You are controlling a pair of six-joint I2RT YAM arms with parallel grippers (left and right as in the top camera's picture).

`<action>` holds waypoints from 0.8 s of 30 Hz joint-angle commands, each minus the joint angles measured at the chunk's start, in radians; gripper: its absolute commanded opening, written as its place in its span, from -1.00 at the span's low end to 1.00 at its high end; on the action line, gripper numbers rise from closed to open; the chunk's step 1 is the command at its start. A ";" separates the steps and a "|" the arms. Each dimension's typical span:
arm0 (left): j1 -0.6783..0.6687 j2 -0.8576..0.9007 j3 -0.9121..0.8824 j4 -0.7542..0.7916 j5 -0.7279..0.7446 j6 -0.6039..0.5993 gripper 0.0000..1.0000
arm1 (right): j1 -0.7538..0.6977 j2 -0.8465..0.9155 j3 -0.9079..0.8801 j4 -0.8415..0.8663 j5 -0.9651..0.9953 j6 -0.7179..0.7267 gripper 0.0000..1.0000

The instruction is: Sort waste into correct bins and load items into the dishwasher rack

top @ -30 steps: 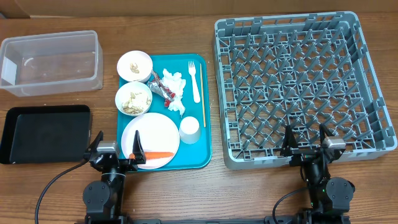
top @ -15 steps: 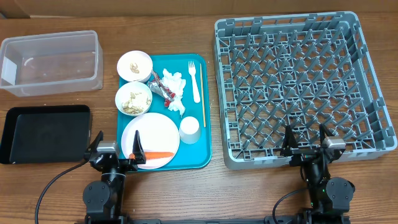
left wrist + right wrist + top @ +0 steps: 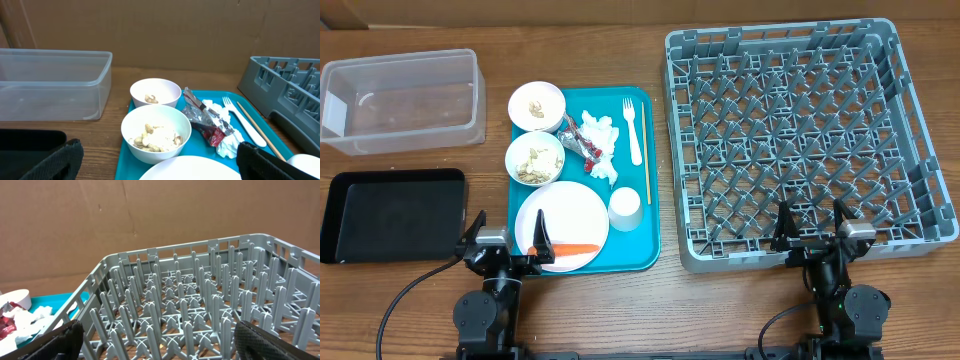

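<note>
A wooden tabletop (image 3: 700, 310) is carrying the whole job: the carrot (image 3: 582, 247) is lying on the white plate (image 3: 570, 215) at the near end of the teal tray (image 3: 648, 238), with two scrap-filled bowls (image 3: 535, 158), napkins (image 3: 605, 132) and a wrapper (image 3: 582, 144) beyond it. The clear tub (image 3: 478, 100), black tray (image 3: 395, 215) and grey dishwasher rack (image 3: 672, 150) are sitting empty. The left hand (image 3: 508, 232) and right hand (image 3: 811, 228) are hovering at the near edge, fingers spread wide and holding nothing, so sorting seems not yet begun. The next move is likely calling for the left hand to close on the carrot just beside it.

overhead: straight down, far | wrists: low, near, facing forward | shared: dishwasher rack (image 3: 780, 140)
</note>
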 commanded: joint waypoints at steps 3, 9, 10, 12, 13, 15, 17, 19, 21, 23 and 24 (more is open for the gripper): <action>0.005 -0.009 -0.004 0.000 -0.010 -0.018 0.99 | -0.003 -0.011 -0.010 0.004 0.005 -0.003 1.00; 0.005 -0.009 -0.004 0.000 -0.010 -0.018 1.00 | -0.003 -0.011 -0.010 0.004 0.005 -0.003 1.00; 0.005 -0.009 -0.004 0.000 -0.010 -0.018 0.99 | -0.003 -0.011 -0.010 0.004 0.005 -0.003 1.00; 0.005 -0.009 -0.004 0.000 -0.010 -0.018 0.99 | -0.003 -0.011 -0.010 0.004 0.005 -0.003 1.00; 0.005 -0.009 -0.004 0.000 -0.010 -0.018 1.00 | -0.003 -0.011 -0.010 0.004 0.005 -0.003 1.00; 0.005 -0.009 -0.004 -0.001 -0.010 -0.018 1.00 | -0.003 -0.011 -0.010 0.004 0.005 -0.003 1.00; 0.005 -0.009 -0.004 0.000 -0.010 -0.018 1.00 | -0.003 -0.011 -0.010 0.004 0.005 -0.003 1.00; 0.005 -0.006 -0.004 -0.001 -0.010 -0.018 0.99 | -0.003 -0.011 -0.010 0.004 0.005 -0.003 1.00; 0.005 -0.006 -0.004 -0.001 -0.010 -0.018 1.00 | -0.003 -0.011 -0.010 0.004 0.005 -0.003 1.00; 0.005 -0.005 -0.004 0.000 -0.010 -0.018 1.00 | -0.003 -0.011 -0.010 0.004 0.005 -0.003 1.00; 0.005 -0.005 -0.004 0.000 -0.010 -0.018 1.00 | -0.003 -0.011 -0.010 0.004 0.005 -0.003 1.00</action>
